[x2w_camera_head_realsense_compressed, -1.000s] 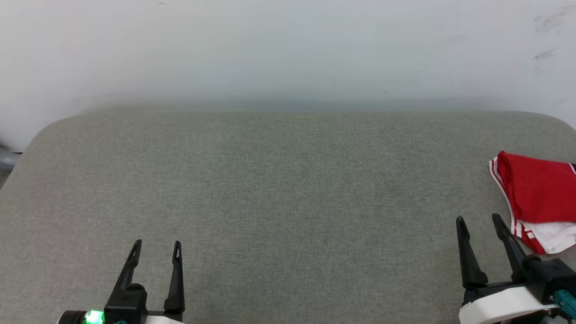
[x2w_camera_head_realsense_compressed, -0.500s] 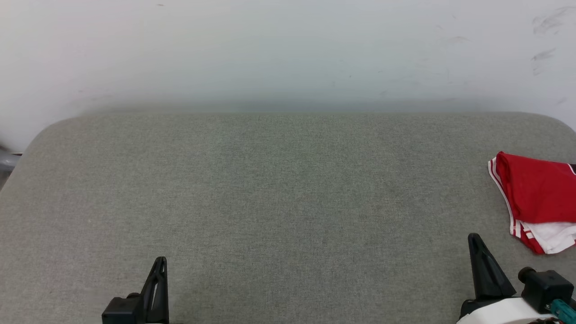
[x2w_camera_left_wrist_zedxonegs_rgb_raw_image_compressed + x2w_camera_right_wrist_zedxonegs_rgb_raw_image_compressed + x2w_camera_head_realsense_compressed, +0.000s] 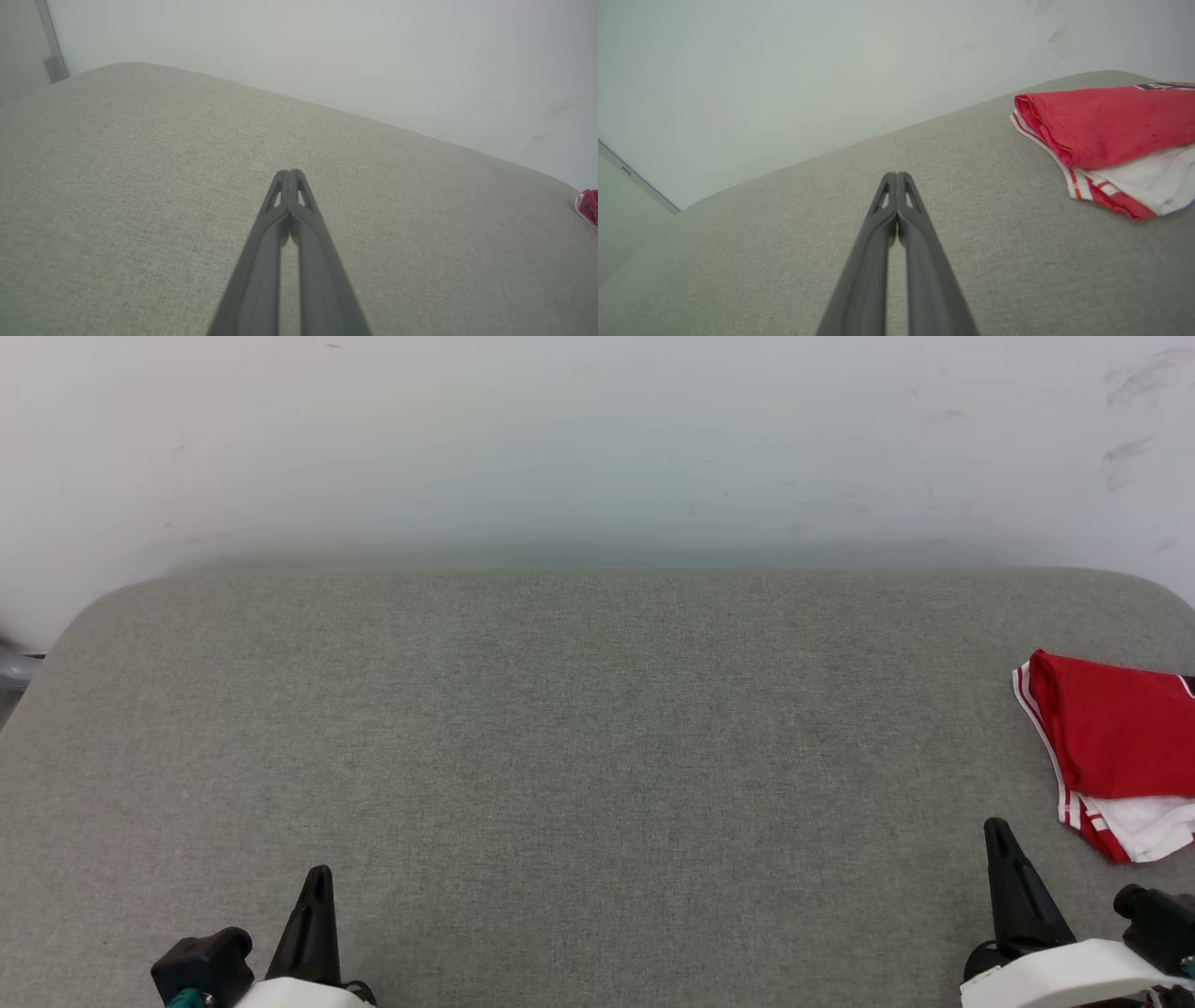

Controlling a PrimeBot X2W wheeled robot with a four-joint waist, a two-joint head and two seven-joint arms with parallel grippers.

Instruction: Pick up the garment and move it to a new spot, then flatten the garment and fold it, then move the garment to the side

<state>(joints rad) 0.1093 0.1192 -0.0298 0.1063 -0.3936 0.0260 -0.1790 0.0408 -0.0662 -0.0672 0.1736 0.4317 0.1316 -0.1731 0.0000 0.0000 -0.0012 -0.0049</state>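
My left hand is closed right up, its two fingers pressed together with nothing between them. It hangs low over the near left part of the table. My right hand is the same, fingers together and empty, over the near right part.

The garment lies on the right side of the table, ahead and to the right of my right hand and apart from it. It runs out past the head view's right edge. It is a compact bundle, with a red layer on top that has a rounded fold along its left side. White cloth and red-and-white striped trim peep out at the near edge. In the right wrist view a sliver of dark lettering shows at the far edge.

From how it lies, I judge the folding done and the garment already set to the side, so I am at the tail of the last step. The next move asks little of me: keep both hands clear of the bundle so nothing snags a loose edge and undoes the fold.
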